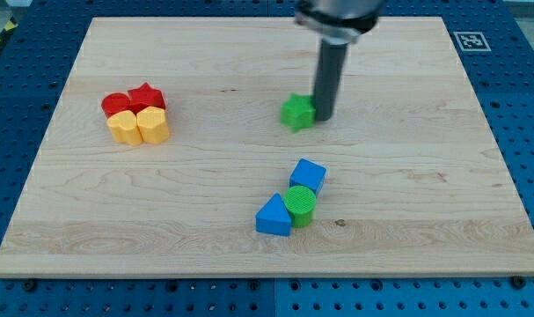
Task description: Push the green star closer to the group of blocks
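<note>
The green star [296,112] lies on the wooden board a little above its middle. My tip [322,118] touches the star's right side. At the view's left sits a tight group: a red cylinder [116,103], a red star [147,96], a yellow block [121,128] and a second yellow block [153,125]. Below the green star lies another group: a blue cube [308,174], a green cylinder [300,204] and a blue triangle [274,216].
The wooden board [425,176] rests on a blue pegboard table [530,132]. A black-and-white marker tag [471,40] sits at the board's top right corner.
</note>
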{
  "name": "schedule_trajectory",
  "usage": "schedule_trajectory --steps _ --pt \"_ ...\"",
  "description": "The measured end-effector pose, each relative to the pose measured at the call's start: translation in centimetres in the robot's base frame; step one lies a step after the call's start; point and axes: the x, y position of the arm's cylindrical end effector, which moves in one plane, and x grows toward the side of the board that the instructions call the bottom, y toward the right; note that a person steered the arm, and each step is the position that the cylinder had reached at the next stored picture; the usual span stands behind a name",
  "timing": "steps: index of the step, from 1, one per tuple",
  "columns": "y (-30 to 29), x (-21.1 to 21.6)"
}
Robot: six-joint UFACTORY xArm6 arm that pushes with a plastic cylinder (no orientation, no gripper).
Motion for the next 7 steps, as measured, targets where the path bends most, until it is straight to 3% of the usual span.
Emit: schedule_trajectory --steps 1,6,7 --pt "-3.5 1.4" --pt "-9.1 -3.9" --pt "-10.6 -2.3"
